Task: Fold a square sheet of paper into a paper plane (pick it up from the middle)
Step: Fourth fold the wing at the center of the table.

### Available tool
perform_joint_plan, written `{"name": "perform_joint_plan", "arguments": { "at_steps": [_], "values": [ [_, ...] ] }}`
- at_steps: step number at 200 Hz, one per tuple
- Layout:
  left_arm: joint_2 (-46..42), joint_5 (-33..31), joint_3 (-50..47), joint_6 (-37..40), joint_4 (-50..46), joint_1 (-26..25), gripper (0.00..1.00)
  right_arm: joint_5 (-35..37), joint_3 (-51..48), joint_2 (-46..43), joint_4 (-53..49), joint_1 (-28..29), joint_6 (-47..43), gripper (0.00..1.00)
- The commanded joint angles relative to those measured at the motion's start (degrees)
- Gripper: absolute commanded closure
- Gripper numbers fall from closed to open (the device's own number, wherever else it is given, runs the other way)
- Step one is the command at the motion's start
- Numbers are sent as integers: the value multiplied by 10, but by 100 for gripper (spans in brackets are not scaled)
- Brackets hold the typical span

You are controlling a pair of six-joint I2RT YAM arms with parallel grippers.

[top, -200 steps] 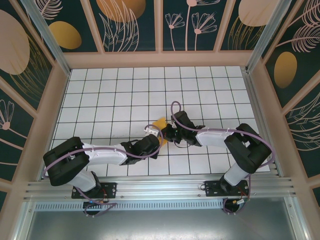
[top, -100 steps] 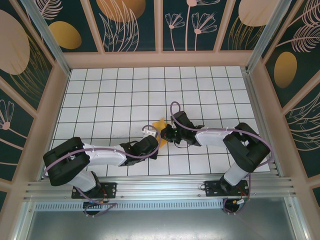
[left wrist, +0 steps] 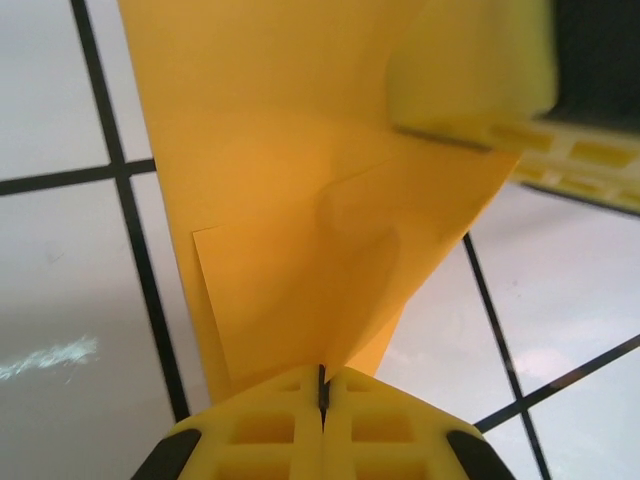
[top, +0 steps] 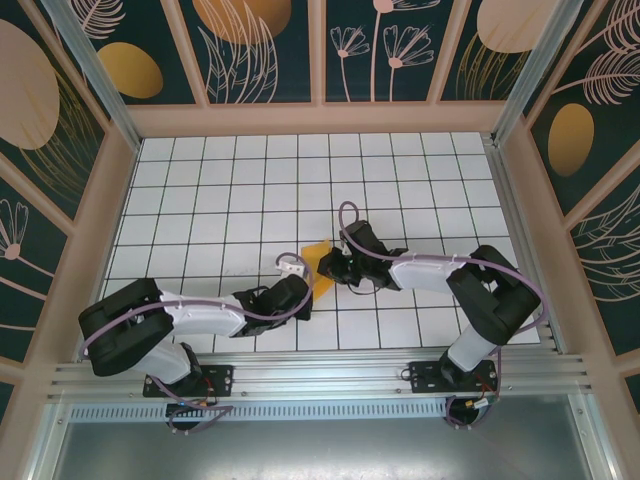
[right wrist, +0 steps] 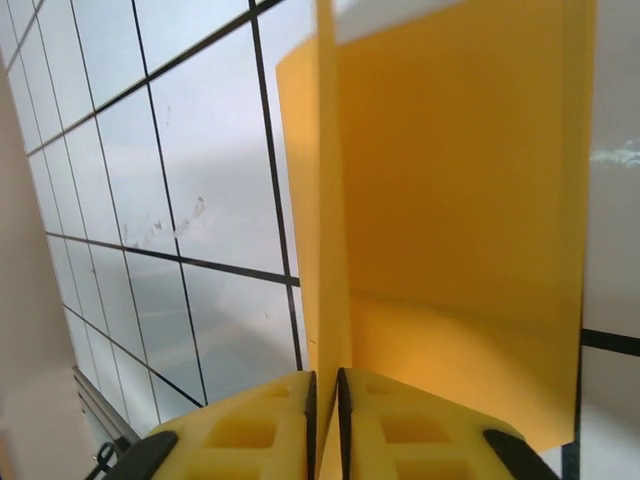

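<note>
The square sheet of paper [top: 318, 258] is orange-yellow, folded and creased, and lies on the tiled table between both grippers. My left gripper [top: 307, 280] comes at it from the near left; in the left wrist view its jaws [left wrist: 322, 385] are pressed together on the paper's lower corner [left wrist: 300, 190]. My right gripper [top: 329, 266] meets it from the right. In the right wrist view a folded edge of the paper [right wrist: 460, 200] runs down between the right gripper's jaws [right wrist: 326, 385], which stand only a sliver apart on it. One of its yellow fingers [left wrist: 470, 70] lies against the sheet.
White tiled table [top: 220, 200] with black grid lines, walled by a wooden frame and dark patterned panels [top: 260, 50]. An aluminium rail [top: 320, 380] with both arm bases runs along the near edge. The two forearms meet near the table's middle front.
The left gripper has closed onto the paper and its arm has drawn slightly left and toward the near edge. More of the sheet now shows, slanting to the left. The right arm has barely moved.
</note>
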Motion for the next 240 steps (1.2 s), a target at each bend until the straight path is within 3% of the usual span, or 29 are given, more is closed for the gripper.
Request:
{"name": "perform_joint_plan", "arguments": {
  "at_steps": [1, 15, 37, 70, 101, 167, 200, 240],
  "values": [
    [-21, 10, -25, -23, 29, 1, 97, 14, 17, -25, -24, -1, -31, 72],
    [-32, 15, -37, -27, 45, 3, 97, 28, 16, -46, -42, -1, -45, 61],
    [-49, 28, -53, -32, 68, 11, 96, 44, 2, -80, -57, -5, -58, 53],
    [-71, 68, -84, -38, 117, 32, 96, 32, -28, -105, -36, -7, -61, 51],
    [-76, 110, -116, -50, 166, 60, 96, 7, -36, -83, -12, 5, -63, 57],
    [-73, 153, -166, -89, 251, 85, 96, 0, -12, -12, -3, 37, -65, 84],
    [-81, 159, -174, -88, 253, 94, 96, -11, -9, 8, 11, 39, -63, 91],
    [-74, 172, -183, -97, 273, 101, 96, -24, 21, 43, 7, 50, -72, 92]
  ]
}}
